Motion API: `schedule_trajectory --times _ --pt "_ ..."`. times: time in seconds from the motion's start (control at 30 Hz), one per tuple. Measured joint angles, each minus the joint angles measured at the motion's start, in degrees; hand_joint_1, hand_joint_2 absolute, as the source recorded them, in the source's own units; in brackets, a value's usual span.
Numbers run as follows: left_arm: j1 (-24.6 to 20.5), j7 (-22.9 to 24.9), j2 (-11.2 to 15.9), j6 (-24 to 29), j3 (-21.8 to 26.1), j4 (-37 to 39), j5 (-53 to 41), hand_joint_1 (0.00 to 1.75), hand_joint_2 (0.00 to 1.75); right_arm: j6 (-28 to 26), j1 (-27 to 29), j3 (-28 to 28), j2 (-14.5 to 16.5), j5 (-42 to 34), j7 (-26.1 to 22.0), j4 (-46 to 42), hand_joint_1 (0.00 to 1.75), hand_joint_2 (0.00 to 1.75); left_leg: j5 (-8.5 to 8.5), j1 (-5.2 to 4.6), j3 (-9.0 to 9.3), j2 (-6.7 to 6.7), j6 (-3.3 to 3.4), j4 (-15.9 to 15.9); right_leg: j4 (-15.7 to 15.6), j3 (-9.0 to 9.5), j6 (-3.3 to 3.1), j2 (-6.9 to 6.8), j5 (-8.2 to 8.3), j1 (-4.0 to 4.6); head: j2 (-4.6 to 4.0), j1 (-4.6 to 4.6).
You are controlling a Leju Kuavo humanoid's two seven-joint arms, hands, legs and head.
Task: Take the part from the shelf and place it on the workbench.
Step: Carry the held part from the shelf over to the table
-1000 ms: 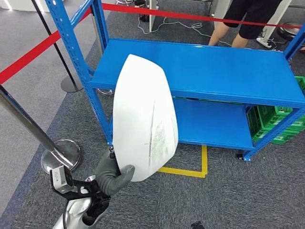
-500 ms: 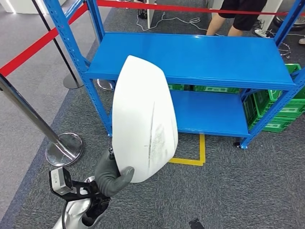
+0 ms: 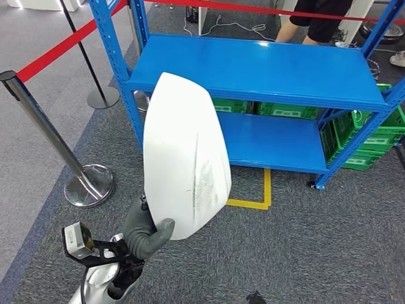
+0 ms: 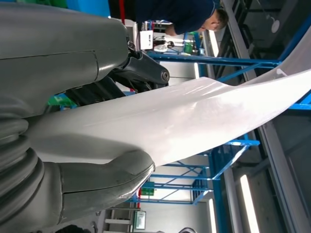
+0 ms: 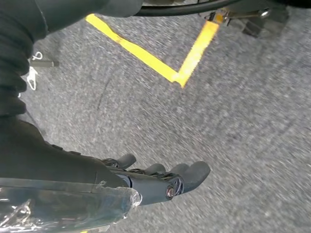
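Gripping white part [image 3: 186,155] at its lower edge, left hand [image 3: 143,231] in lower left of frame, thumb across front, part upright at frame centre. Right hand [image 5: 161,182] hanging, fingers extended, holding nothing, above grey carpet [image 3: 310,247]. Blue shelf [image 3: 267,69] upper centre; yellow tape [image 3: 260,196] below. Green crates [image 3: 367,139] right, contents unclear.

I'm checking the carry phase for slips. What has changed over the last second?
The whole view has shifted, so the camera moved, not the blue shelf. The left hand still grips the white part by its lower edge, in the same upright pose. The right hand hangs empty over the carpet.
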Motion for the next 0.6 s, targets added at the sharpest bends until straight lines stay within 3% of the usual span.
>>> schedule_trajectory --times 0.07,0.13,0.2,0.27,0.37,0.4,0.43,0.47,0.5,0.57,0.6 --pt "0.2 -0.3 0.0 0.0 0.1 -0.1 0.3 1.64 1.75 0.1 -0.1 0.0 0.0 -0.2 0.6 0.0 0.00 1.75 0.72 -0.10 -1.04 -0.08 -0.49 0.4 -8.4 6.32 -0.16 0.06 0.96 -0.04 0.00 0.02" --pt "0.3 -0.3 -0.2 -0.2 0.2 -0.3 1.1 1.64 1.75 0.6 -0.3 0.0 0.1 -0.8 1.5 0.0 0.00 1.75 1.44 -0.27 -1.59 -0.07 -1.04 0.8 -14.0 9.79 -0.62 0.18 -0.20 0.05 0.00 0.02" --pt "0.3 0.0 -0.4 -0.4 0.3 -0.4 2.0 1.64 1.75 1.0 -0.3 -0.1 0.1 -1.7 2.2 0.0 0.00 1.75 1.92 -0.21 -1.92 -0.06 -1.56 1.0 -14.6 9.51 -1.40 0.19 -0.19 0.11 0.00 -0.01" --pt "0.4 0.2 -0.5 -0.6 0.6 -0.4 2.5 1.64 1.75 1.2 -0.3 -0.4 0.1 -2.3 2.6 0.0 0.00 1.75 0.15 -0.08 -2.96 -0.06 -2.22 2.9 -14.6 9.07 -2.34 0.10 0.46 0.02 0.00 -0.17" --pt "0.5 0.2 -0.6 -0.8 1.0 -0.4 2.8 1.64 1.75 1.8 -0.4 -0.8 0.1 -3.1 2.7 0.0 0.00 1.75 -6.26 0.07 -7.37 -0.07 -3.02 13.6 -14.5 7.98 -3.09 0.03 1.46 0.02 0.00 -0.39" --pt "0.6 0.2 -0.6 -0.8 1.2 -0.4 2.8 1.64 1.75 2.0 -0.3 -0.9 0.1 -3.4 2.7 0.0 0.00 1.75 -7.42 0.09 -8.59 -0.07 -3.10 16.9 -14.5 7.62 -3.13 0.01 1.69 0.06 0.00 -0.38" --pt "0.7 0.2 -0.6 -0.8 1.2 -0.4 2.8 1.64 1.75 2.1 -0.3 -1.1 0.1 -3.6 2.6 0.0 0.00 1.75 -7.44 0.10 -8.95 -0.07 -3.06 18.3 -14.4 7.32 -3.13 -0.02 1.85 0.11 0.00 -0.38" --pt "0.7 0.2 -0.6 -0.9 1.3 -0.4 2.8 1.64 1.75 2.2 -0.3 -1.2 0.1 -3.9 2.6 0.0 0.00 1.75 -6.42 0.10 -8.27 -0.07 -2.94 17.6 -14.4 7.11 -3.12 -0.02 1.97 0.16 0.00 -0.38" --pt "0.8 0.2 -0.6 -0.9 1.3 -0.4 2.9 1.64 1.75 2.2 -0.3 -1.3 0.1 -4.1 2.6 0.0 0.00 1.75 -4.65 0.09 -6.56 -0.07 -2.72 14.9 -14.3 6.99 -3.09 -0.01 2.05 0.20 0.00 -0.38" --pt "0.7 0.2 -0.6 -0.9 1.3 -0.4 2.9 1.64 1.75 2.3 -0.4 -1.7 0.1 -4.3 2.5 0.0 0.00 1.75 -1.43 -0.02 -1.99 -0.07 -2.11 7.2 -14.2 6.82 -2.94 0.05 2.08 0.35 0.00 -0.38" --pt "0.7 0.2 -0.7 -0.9 1.3 -0.4 2.9 1.64 1.75 2.3 -0.4 -1.9 0.1 -4.3 2.5 0.0 0.00 1.75 -0.68 -0.08 -0.38 -0.07 -1.88 4.3 -14.1 6.69 -2.75 0.08 2.14 0.46 0.00 -0.34"
